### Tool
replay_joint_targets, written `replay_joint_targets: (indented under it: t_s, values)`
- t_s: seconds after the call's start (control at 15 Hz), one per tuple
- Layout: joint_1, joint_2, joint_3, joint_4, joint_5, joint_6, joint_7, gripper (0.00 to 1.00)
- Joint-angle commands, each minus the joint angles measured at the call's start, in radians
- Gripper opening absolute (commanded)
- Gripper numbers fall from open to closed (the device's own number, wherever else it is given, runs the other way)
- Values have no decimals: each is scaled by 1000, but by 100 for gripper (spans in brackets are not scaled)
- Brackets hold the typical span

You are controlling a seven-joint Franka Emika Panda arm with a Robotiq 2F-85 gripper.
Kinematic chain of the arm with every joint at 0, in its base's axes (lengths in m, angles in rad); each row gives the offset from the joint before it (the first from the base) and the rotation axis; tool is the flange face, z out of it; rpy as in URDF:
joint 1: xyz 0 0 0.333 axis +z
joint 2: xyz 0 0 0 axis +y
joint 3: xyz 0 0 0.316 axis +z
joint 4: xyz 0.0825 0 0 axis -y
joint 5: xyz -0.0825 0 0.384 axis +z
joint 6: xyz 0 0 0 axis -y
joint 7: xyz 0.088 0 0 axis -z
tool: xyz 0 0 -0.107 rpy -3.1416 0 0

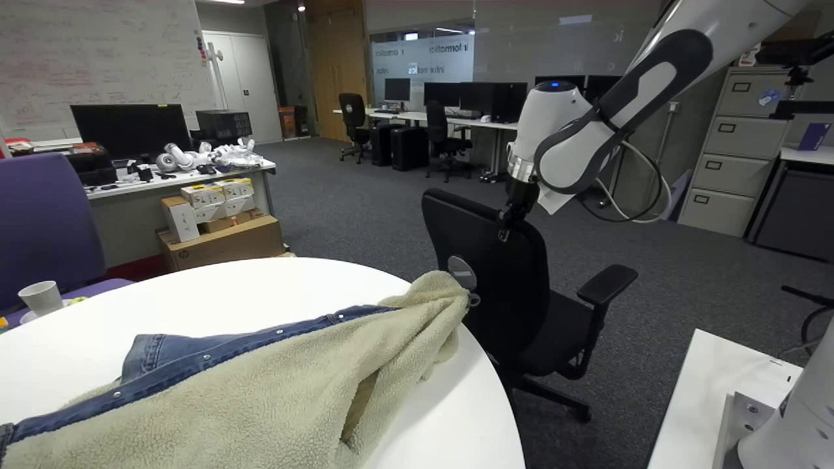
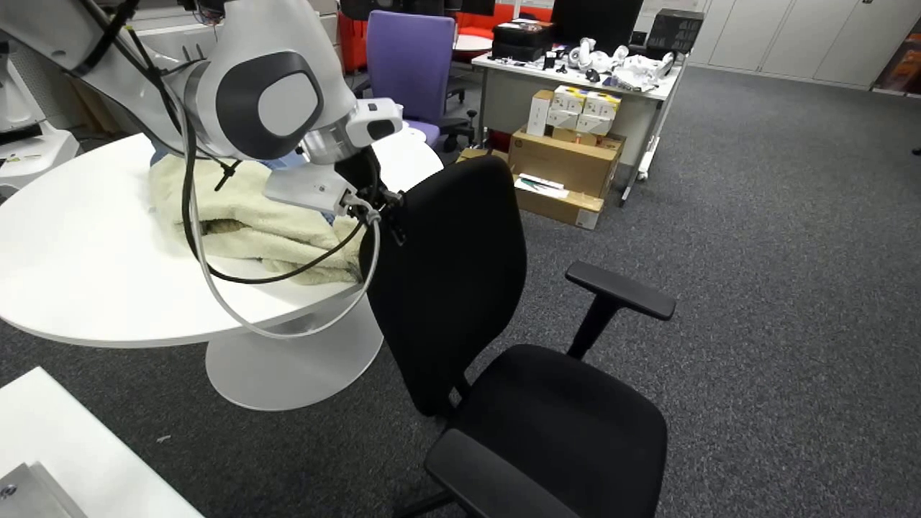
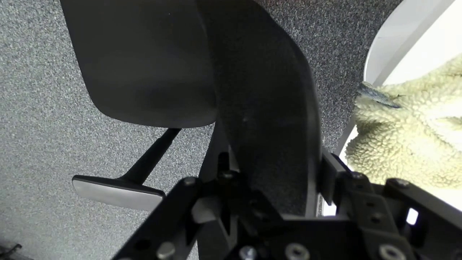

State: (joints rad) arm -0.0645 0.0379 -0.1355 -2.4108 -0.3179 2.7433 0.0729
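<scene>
Grey carpet (image 2: 763, 288) covers the floor of an office, with a whiteboard (image 1: 98, 58) on the wall and a tall filing cabinet (image 1: 739, 156) behind the robot arm. On a round white table (image 1: 280, 286) lies a denim jacket (image 1: 273, 384), its cream fleece lining largely uppermost. Just beside the table's rim stands a black office chair (image 2: 554, 410), the rear of its backrest (image 3: 267, 108) toward the table and its seat on the far side. At the upper edge of that backrest is the gripper (image 3: 276, 173), one finger on either face, the jaws part-way apart and clamped on the backrest. Near them, yet apart in the wrist view, is a bunched end of the fleece. Farther off, a purple chair (image 1: 39, 215) and stacked cardboard boxes (image 2: 565, 165) stand by a cluttered desk (image 1: 130, 225).
</scene>
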Motion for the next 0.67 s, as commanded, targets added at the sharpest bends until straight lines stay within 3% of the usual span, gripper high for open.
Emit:
replay_joint_targets:
  t_s: [0.0, 0.13, 0.27, 0.6]
  values:
    - [-10, -51, 7, -55, -25, -56, 1, 79]
    - [-12, -51, 7, -55, -28, -59, 0, 84]
    - [-13, -52, 8, -56, -33, -76, 3, 100]
    - [-6, -114, 22, -78, -19, -130, -20, 100]
